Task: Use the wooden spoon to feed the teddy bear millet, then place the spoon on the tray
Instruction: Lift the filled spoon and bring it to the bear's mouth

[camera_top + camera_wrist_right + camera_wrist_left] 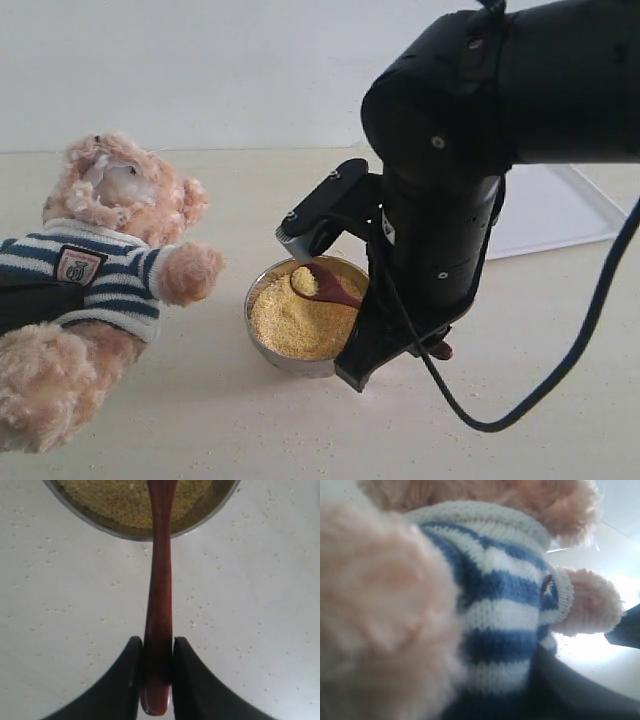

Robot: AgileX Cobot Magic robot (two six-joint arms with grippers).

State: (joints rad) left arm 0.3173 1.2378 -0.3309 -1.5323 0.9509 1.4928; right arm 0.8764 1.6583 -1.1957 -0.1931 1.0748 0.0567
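The teddy bear [110, 250] leans tilted at the left, its striped shirt [500, 610] filling the left wrist view. My left gripper [28, 303] is a dark shape clamped round its waist, with one finger [580, 695] against the shirt. A steel bowl [262, 345] of millet [295, 325] stands at the centre. My right gripper [158, 647] is shut on the handle end of the wooden spoon [160, 580]. The spoon's bowl [318, 286] holds a small heap of millet just above the steel bowl. The white tray [560, 210] lies at the back right, partly hidden by my right arm.
My bulky right arm [450, 170] stands over the bowl's right side and blocks part of the view. Loose grains [235, 540] are scattered on the pale tabletop around the bowl. A black cable [560, 370] loops down at the right.
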